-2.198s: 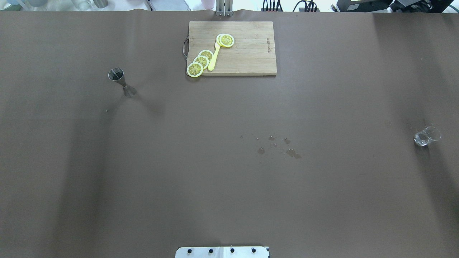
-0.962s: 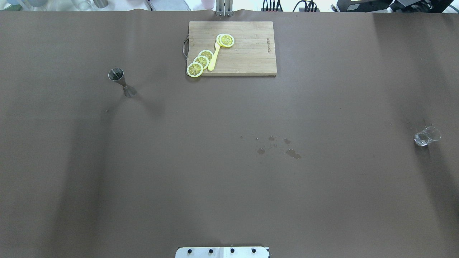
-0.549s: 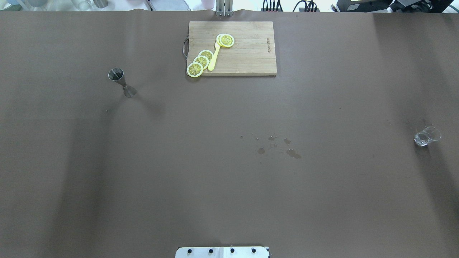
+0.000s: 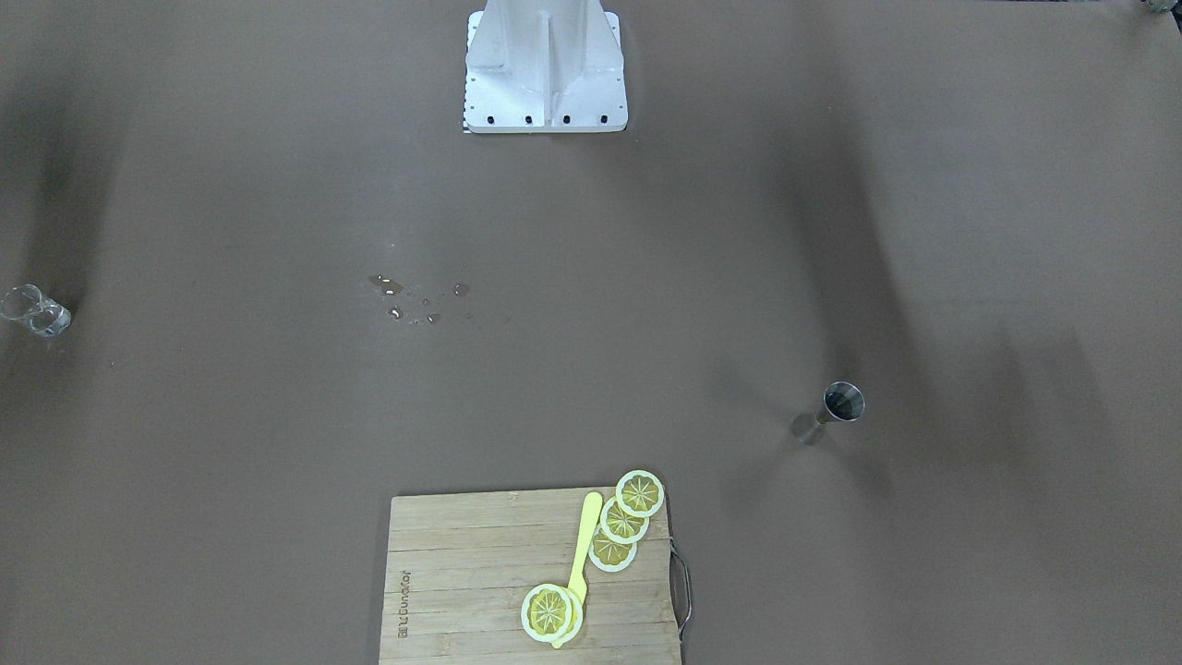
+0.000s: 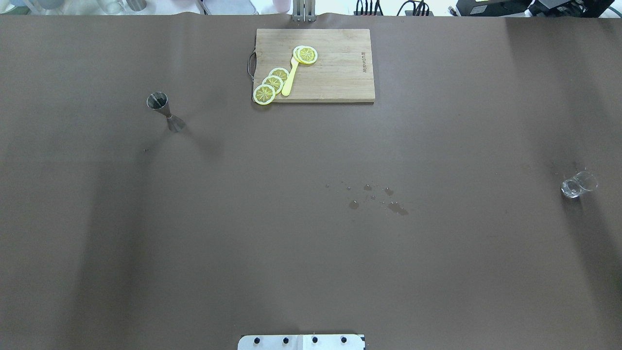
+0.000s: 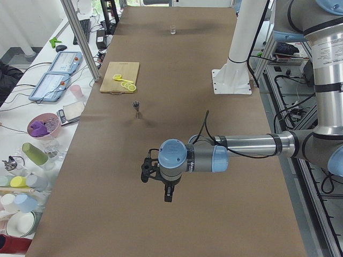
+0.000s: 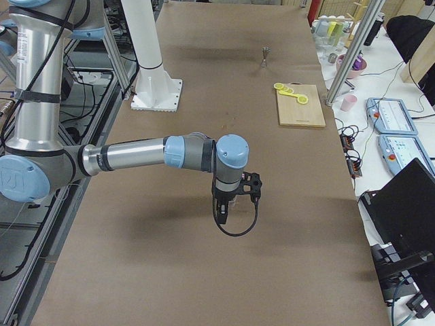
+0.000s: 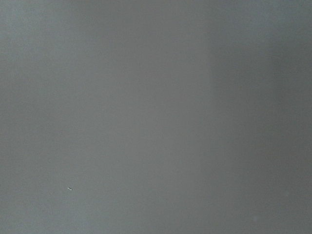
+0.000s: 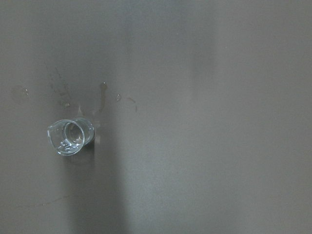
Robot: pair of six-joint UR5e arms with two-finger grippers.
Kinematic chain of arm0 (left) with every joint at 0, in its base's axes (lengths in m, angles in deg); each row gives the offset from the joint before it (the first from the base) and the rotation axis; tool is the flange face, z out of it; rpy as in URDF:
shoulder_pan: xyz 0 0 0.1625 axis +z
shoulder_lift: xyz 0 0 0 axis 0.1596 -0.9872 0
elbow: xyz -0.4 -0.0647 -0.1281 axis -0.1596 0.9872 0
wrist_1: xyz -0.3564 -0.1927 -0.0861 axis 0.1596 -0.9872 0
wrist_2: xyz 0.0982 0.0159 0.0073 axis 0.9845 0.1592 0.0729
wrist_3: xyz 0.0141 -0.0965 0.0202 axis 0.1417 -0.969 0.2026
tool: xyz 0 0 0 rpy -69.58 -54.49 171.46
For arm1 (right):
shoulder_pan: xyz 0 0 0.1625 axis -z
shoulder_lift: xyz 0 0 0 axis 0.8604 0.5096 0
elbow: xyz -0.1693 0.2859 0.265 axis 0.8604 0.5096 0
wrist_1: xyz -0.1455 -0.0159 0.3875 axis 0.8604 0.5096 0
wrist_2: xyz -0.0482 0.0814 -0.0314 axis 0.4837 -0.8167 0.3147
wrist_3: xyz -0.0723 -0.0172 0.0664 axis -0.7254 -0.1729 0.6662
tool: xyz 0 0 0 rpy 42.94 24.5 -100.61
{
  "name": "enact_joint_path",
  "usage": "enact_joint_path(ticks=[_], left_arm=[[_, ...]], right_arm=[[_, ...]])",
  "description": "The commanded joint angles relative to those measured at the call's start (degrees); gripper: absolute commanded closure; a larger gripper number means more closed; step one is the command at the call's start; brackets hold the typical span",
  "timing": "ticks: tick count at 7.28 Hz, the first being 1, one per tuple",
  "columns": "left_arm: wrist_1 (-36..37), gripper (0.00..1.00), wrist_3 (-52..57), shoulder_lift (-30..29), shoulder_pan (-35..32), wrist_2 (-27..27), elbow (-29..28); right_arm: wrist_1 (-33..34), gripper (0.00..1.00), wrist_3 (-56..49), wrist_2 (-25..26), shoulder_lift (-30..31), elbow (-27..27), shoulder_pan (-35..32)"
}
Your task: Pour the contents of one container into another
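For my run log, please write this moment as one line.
jigger: standing, ungrasped | glass: standing, ungrasped | drops: mid-table | pour: not under way

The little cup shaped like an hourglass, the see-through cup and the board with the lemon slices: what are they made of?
The hourglass cup looks like metal: grey and shiny, with glints. The see-through cup looks like clear glass, maybe plastic: the table shows through it. The board looks like pale wood, matt, with grain stripes.

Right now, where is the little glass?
In the overhead view the glass sits alone near the right edge of the picture, on the robot's right side, far right of the wet drops.
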Motion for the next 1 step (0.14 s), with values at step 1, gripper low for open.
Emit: enact_joint_path(ticks=[1], left_arm=[[0.0, 0.02, 0.09, 0.15, -0.04, 0.06, -0.26]], right_arm=[[0.0, 0.0, 0.07, 0.0, 0.02, 0.12, 0.0]])
